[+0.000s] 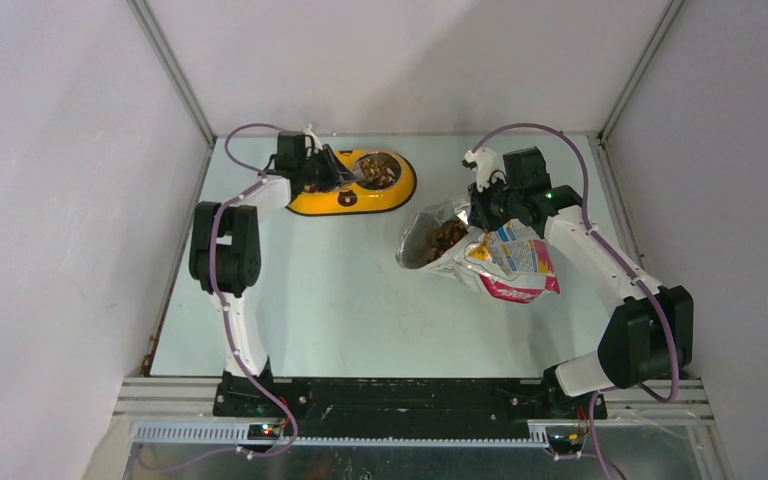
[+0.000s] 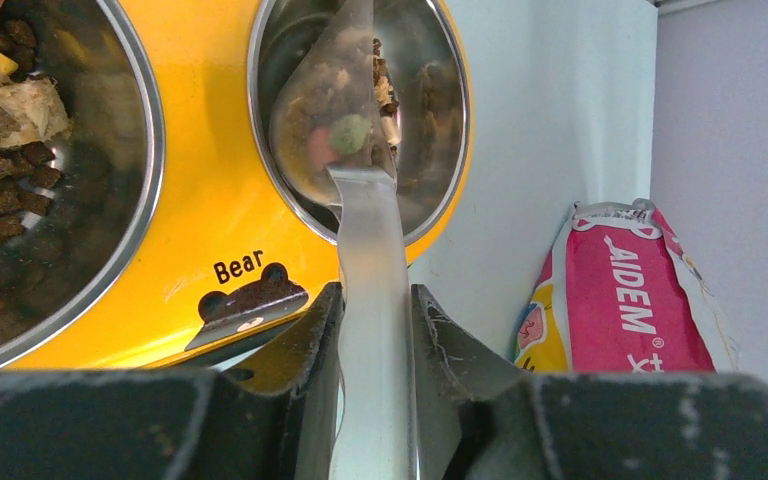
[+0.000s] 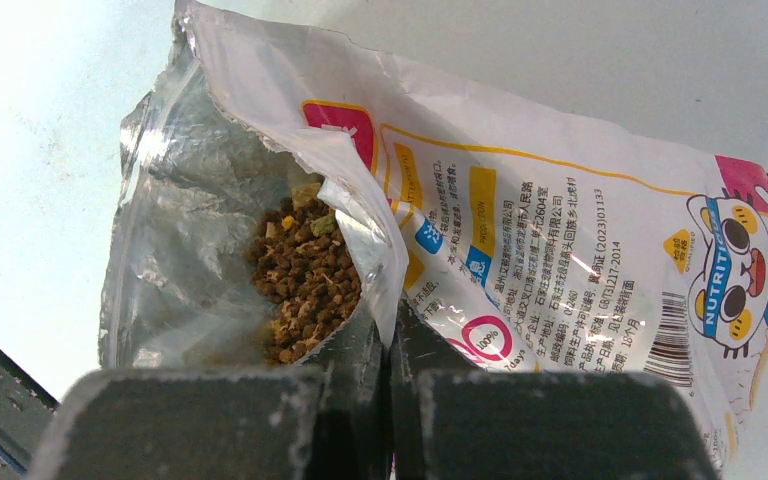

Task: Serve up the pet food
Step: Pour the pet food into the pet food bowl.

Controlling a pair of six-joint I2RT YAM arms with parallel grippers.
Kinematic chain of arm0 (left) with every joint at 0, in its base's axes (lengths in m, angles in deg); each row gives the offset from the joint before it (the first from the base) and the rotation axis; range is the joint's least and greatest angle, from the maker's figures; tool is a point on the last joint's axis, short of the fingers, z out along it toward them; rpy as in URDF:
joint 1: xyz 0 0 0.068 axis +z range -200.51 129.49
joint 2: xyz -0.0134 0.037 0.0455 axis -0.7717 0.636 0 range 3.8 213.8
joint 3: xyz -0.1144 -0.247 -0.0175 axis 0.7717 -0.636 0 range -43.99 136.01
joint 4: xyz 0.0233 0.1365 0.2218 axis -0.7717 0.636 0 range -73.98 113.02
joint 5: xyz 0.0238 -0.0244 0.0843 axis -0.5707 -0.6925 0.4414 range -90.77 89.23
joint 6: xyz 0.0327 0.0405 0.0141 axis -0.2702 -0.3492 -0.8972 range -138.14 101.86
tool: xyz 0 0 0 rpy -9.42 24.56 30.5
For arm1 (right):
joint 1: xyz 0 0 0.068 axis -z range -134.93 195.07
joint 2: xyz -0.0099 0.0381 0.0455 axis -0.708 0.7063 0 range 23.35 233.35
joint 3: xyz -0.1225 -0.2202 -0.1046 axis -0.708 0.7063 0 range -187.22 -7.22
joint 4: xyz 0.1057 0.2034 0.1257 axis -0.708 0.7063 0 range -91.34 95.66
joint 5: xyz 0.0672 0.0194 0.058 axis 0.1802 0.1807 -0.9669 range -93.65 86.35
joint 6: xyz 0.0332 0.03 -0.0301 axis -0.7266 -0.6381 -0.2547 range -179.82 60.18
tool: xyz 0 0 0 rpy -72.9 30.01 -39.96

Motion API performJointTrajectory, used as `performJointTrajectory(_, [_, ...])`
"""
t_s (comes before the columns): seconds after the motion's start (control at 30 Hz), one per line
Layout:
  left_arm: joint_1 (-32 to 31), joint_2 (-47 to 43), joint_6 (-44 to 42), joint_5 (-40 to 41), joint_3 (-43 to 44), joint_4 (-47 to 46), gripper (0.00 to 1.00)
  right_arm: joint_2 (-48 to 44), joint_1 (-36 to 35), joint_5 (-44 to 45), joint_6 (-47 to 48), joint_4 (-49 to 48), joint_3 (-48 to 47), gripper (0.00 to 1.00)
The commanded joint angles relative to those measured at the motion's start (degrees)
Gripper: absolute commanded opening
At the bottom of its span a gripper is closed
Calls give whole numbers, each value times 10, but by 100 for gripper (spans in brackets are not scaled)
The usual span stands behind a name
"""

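The yellow double-bowl feeder lies at the back left of the table. My left gripper is shut on the handle of a translucent scoop. The scoop holds some pet food and hangs over the steel bowl on the right of the left wrist view. The other bowl holds a heap of pet food. My right gripper is shut on the torn rim of the cartoon-cat bag and holds its mouth open. More pet food shows inside the bag.
The bag lies right of centre, its mouth facing the feeder. White walls close in the table on the left, back and right. Both arm bases sit at the near edge.
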Motion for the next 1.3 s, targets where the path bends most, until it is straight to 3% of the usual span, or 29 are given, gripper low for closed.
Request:
performJointTrajectory(0.0, [1, 2, -26, 32, 29, 33, 0, -7, 3, 33, 11, 17, 1, 0])
performJointTrajectory(0.57, [-7, 19, -65, 78, 113, 150, 0, -9, 0, 32, 11, 18, 1, 0])
performJointTrajectory(1.27, [-13, 23, -92, 101, 174, 212, 0, -10, -2, 33, 12, 18, 0, 0])
